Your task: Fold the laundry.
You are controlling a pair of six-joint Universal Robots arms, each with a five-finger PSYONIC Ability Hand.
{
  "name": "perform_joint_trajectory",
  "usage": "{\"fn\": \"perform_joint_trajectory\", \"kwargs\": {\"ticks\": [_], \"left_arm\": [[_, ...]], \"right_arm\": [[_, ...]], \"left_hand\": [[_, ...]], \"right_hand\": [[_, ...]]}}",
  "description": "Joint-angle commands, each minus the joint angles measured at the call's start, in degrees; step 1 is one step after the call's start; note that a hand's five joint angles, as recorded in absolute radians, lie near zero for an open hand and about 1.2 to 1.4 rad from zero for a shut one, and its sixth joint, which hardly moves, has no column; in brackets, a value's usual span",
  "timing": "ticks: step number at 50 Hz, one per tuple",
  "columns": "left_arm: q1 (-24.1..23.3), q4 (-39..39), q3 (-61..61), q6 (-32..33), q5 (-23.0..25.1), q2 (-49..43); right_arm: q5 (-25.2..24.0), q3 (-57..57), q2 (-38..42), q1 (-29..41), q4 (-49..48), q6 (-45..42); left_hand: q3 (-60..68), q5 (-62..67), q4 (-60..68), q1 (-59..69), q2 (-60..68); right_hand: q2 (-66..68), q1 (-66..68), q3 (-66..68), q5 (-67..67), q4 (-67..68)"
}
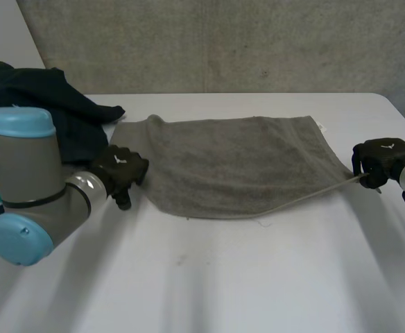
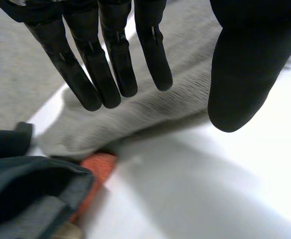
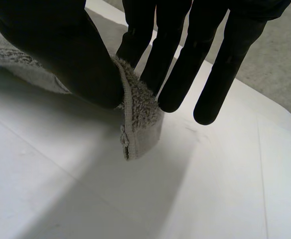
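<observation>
One grey towel (image 1: 237, 163) lies flat on the white counter (image 1: 258, 277). Right hand (image 1: 379, 159) pinches its near right corner. Left hand (image 1: 119, 170) released, fingers straight, at the towel's left edge. One dark garment (image 1: 57, 104) heaped just beyond that hand.

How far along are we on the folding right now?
Done: nothing folded that I can see; the grey towel lies spread on the table. In hand: the right hand pinches its near right corner, while the left hand hovers open at the opposite end. Left: fold the towel, then the dark clothes heaped beyond the left hand.
</observation>
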Motion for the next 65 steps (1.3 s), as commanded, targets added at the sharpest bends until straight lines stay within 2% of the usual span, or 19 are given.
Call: {"fn": "perform_joint_trajectory", "kwargs": {"ticks": [1,3,9,15,24,28,37,44,50,51,56,63,65], "left_arm": [[-1.24,-2.62,5.05,2.14,0.83,-6.28],[-1.77,-4.11,7.86,1.96,0.31,-8.12],[-4.23,-12.01,20.85,1.00,-2.77,-16.20],[-6.25,-15.80,30.18,1.00,-4.00,-21.40],[-9.07,-19.32,41.17,1.35,-7.08,-27.64],[-9.51,-20.37,44.60,1.87,-9.18,-30.10],[-9.95,-20.11,46.28,5.83,-9.89,-32.21],[-10.38,-16.26,46.54,8.64,-9.72,-33.35],[-10.39,-14.22,47.07,10.92,-9.54,-34.32],[-10.39,-14.22,47.16,11.10,-9.54,-34.32],[-10.47,-13.87,47.07,10.67,-9.89,-33.45],[-10.21,-12.38,46.63,8.73,-10.33,-32.22],[-10.12,-14.21,45.93,8.21,-11.73,-30.03]], "right_arm": [[0.12,0.41,-0.14,0.84,0.09,-0.10],[0.12,0.50,-0.23,0.92,0.09,-0.01],[-0.14,0.76,-0.93,0.48,0.18,0.25],[-0.32,1.03,-1.46,-0.04,0.18,0.25],[-0.41,1.11,-1.46,-0.31,0.26,0.25],[-0.41,1.29,-1.37,-0.39,0.26,0.25],[-0.76,1.29,-1.46,-0.57,0.26,0.25],[-0.76,1.55,-1.46,-0.39,0.26,0.25],[-0.76,1.82,-1.98,-0.66,0.35,0.34],[-0.76,1.99,-2.16,-0.75,0.44,0.43],[-0.76,1.99,-2.51,-0.75,0.62,1.04],[-0.67,1.91,-2.43,-0.48,1.32,0.96],[-0.85,1.56,-2.69,-0.57,2.54,0.52]], "left_hand": [[-1.34,-1.22,-1.27,-1.34,-1.41],[-2.35,-2.23,-2.28,-2.34,-2.42],[-17.98,-17.87,-17.91,-17.98,-18.06],[-21.36,-21.24,-21.29,-21.35,-21.43],[-18.67,-18.56,-18.60,-18.67,-18.75],[-15.15,-15.03,-15.08,-15.14,-15.22],[-7.58,-7.47,-7.51,-7.58,-7.66],[10.24,10.35,10.30,10.24,10.16],[17.47,17.59,17.54,17.48,17.40],[24.16,24.27,24.23,24.16,24.08],[38.17,38.28,38.23,38.17,38.09],[39.51,39.63,39.58,39.52,39.44],[39.51,39.63,39.58,39.52,39.44]], "right_hand": [[12.89,15.26,12.00,11.58,11.64],[12.89,15.26,12.00,11.58,11.64],[12.89,15.26,12.00,11.58,11.64],[12.89,15.26,12.00,11.58,11.64],[12.89,15.26,12.00,11.58,11.64],[12.89,15.26,12.00,11.58,11.64],[12.89,15.26,12.00,11.58,11.64],[12.89,15.26,12.00,11.58,11.64],[12.89,15.26,12.00,11.58,11.64],[12.89,15.26,12.00,11.58,11.64],[12.89,15.26,12.00,11.58,11.64],[12.89,15.26,12.00,11.58,11.64],[12.89,15.26,12.00,11.58,11.64]]}}
